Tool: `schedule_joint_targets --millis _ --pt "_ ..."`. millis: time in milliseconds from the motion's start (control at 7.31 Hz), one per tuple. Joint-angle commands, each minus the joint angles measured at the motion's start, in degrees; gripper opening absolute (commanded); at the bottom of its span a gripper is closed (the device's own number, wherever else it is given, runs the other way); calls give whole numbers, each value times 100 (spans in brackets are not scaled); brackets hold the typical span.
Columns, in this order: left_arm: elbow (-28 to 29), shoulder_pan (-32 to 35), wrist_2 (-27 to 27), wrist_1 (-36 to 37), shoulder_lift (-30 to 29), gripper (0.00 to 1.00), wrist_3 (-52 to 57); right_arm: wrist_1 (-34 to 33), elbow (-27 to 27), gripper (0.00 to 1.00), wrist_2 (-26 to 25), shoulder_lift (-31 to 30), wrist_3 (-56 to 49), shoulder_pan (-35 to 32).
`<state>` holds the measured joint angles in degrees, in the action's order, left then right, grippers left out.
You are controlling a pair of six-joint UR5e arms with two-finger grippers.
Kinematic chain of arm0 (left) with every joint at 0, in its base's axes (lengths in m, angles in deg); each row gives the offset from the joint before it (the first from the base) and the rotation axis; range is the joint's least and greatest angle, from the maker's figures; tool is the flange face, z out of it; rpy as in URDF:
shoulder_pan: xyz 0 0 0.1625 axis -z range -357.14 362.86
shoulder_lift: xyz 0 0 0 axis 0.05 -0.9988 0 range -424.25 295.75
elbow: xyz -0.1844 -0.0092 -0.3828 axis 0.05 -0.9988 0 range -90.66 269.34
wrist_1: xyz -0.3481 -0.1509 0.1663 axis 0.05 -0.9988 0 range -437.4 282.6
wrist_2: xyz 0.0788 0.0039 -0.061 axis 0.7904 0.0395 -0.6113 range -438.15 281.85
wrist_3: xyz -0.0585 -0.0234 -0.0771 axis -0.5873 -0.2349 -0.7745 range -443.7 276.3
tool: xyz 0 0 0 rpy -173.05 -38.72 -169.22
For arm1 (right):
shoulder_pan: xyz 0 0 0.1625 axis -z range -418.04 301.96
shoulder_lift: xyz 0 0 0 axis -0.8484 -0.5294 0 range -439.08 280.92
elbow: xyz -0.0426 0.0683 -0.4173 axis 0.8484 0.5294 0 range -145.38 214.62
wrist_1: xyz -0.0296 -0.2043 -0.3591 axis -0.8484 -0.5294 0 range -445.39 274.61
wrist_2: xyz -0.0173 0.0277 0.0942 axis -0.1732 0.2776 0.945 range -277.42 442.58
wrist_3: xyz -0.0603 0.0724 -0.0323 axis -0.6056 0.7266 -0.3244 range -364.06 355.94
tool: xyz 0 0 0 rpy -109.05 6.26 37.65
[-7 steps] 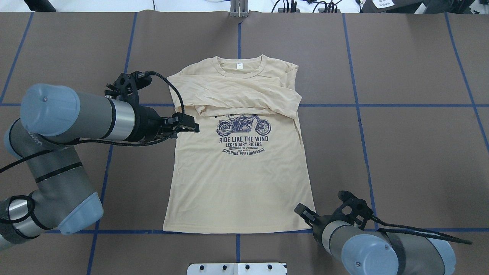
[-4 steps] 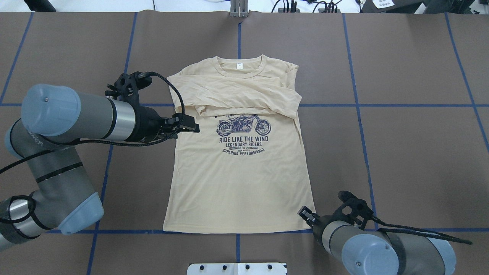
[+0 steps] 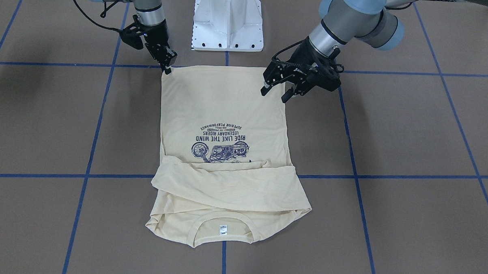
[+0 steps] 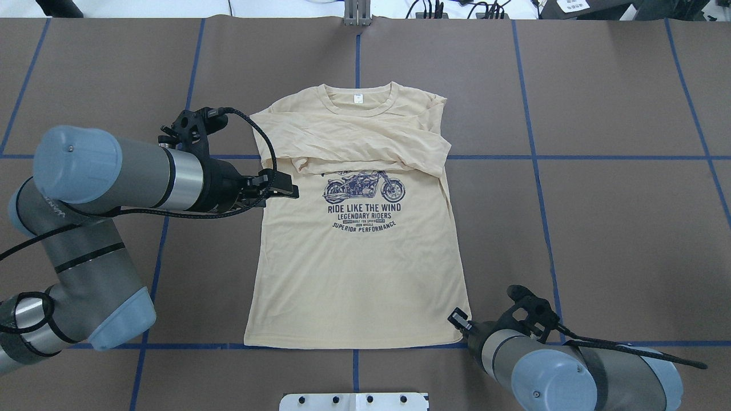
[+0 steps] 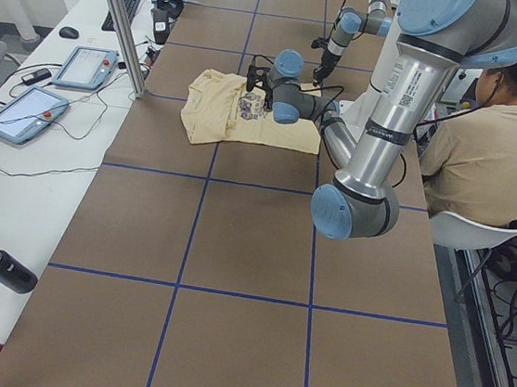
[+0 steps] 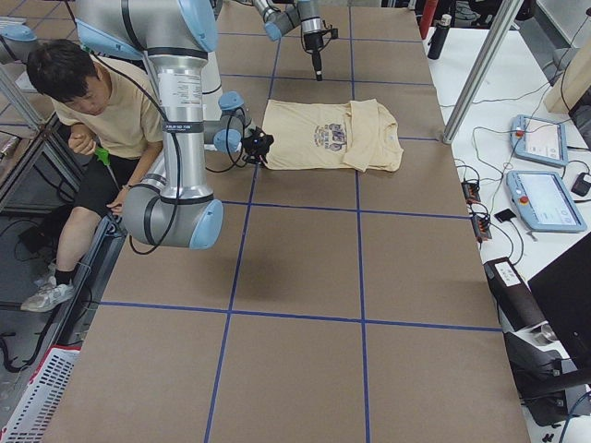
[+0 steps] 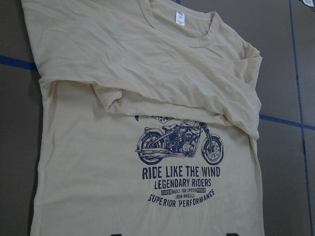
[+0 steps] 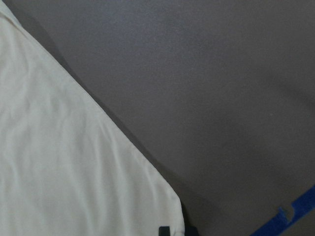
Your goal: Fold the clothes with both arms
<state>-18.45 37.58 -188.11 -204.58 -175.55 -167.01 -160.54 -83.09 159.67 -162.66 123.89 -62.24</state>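
Surface: brown tabletop [image 4: 571, 228] marked into squares with blue tape; white pedestal base [image 3: 227, 23] at the robot's edge.
Garment: cream T-shirt [image 4: 360, 268] lies flat mid-table, print [image 4: 364, 200] up, neck label [image 4: 358, 98] at the far end from the robot. Both sleeves [image 4: 354, 142] are crossed over the chest and cover the top of the print.
Left arm: left claw [image 3: 274, 95] is fingers spread and holding nothing. It is raised over the shirt's left edge beside the print.
Right arm: right claw [image 3: 167, 67] is down at the near right hem corner [image 8: 172, 221], its tip at the cloth. Cannot tell whether it is pinching.
Step (judged): getting set to lift the hem toward the collar; only one corner is attended.
Risk 1: if the right side lifts alone, the shirt would skew and drag, since the left corner is unheld.
Risk 2: a shallow bite at the corner may take one layer only or slip off.
Risk 3: the loose crossed sleeves could slide out if the body is tugged.
View notes: the front-facing view shows the left fingers apart, while overhead has them side-on. The right wrist view shows the hem corner close, which the wrist hides from overhead. Side views alone show a seated person [image 5: 489, 136].
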Motion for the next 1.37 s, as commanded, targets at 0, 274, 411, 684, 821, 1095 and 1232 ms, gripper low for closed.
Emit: schedule_joint_targets --millis 0,274,411,684,821,1095,1232 --pt "12 0 0 0 -15 77 0 0 -23 17 8 0 11 -2" --pt "12 0 0 0 -15 77 -62 0 -23 22 8 0 11 -2" --pt "12 0 0 0 -15 77 -62 0 -23 23 8 0 11 7" --pt "12 0 0 0 -15 76 -71 -9 -15 27 8 0 11 33" --pt "12 0 0 0 -15 76 -71 -18 -14 27 17 -9 11 51" --pt "12 0 0 0 -23 76 -149 -18 -23 27 17 -44 11 60" --pt "3 0 0 9 -50 76 -150 -18 -23 27 17 -44 11 60"
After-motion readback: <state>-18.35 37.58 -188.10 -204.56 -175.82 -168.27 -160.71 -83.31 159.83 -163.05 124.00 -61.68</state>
